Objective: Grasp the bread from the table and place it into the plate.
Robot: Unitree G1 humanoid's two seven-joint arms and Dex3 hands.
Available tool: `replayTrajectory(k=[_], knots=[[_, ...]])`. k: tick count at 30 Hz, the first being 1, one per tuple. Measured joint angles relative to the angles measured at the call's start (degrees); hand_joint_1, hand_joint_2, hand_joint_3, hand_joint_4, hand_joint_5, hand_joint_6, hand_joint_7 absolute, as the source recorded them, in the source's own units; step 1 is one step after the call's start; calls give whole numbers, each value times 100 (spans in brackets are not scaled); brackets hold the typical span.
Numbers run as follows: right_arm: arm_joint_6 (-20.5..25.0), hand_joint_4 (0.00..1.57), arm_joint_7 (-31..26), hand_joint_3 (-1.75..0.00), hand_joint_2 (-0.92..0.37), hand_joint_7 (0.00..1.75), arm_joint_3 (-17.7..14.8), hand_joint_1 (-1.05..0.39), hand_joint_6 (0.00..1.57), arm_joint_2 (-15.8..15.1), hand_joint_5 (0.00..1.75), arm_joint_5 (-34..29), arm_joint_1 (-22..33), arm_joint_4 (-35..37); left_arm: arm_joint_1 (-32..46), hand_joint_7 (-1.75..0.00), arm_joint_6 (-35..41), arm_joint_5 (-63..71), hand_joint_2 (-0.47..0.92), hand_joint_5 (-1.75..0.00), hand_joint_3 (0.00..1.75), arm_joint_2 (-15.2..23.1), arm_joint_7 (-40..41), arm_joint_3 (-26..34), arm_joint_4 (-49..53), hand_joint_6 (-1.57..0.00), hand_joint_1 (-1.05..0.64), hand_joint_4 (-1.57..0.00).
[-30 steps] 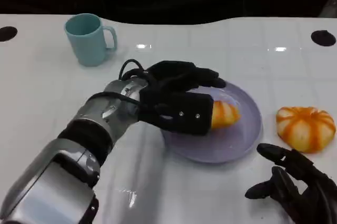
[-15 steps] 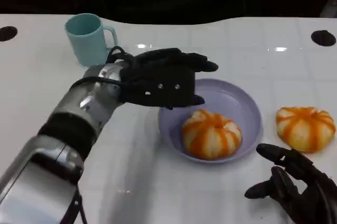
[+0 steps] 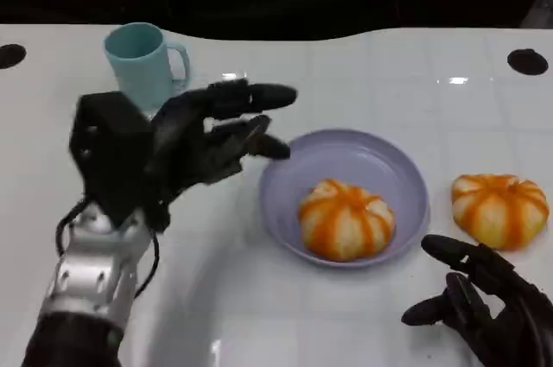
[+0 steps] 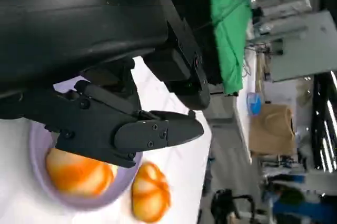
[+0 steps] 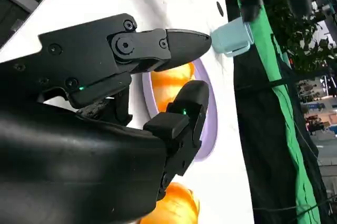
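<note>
The bread (image 3: pixel 346 218) lies inside the lavender plate (image 3: pixel 406 168) on the white bench (image 3: pixel 346 315). A second bun (image 3: pixel 499 210) sits right of the plate. The left robot hand (image 3: pixel 186 147) hovers beside the plate, fingers spread, empty. The right robot hand (image 3: pixel 484 306) rests spread near the bench edge.

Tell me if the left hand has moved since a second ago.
Yes. The left hand was over the plate on the bread; it has let go and pulled back off the plate's rim, toward the mug.
</note>
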Motion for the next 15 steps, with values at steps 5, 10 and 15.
replayTrajectory(k=[5, 10, 15], knots=[[39, 78, -12, -32, -92, 66, 6, -77, 83, -7, 111, 3, 7, -35, 716, -145, 1663, -1528, 92, -173, 54, -175, -58, 651, -1139, -46, -52, -57], [78, 78, -23, -32, -92, 66, 16, -77, 84, -12, 111, 3, 19, -93, 1821, -165, 2482, -2166, 92, -175, 55, -447, 183, 839, -2158, -44, -53, -63], [137, 78, -25, -32, -92, 66, 15, -76, 84, -7, 111, 10, 56, -139, 2517, -173, 2699, -2326, 92, -175, 54, -735, 394, 817, -2816, -43, -53, -65]])
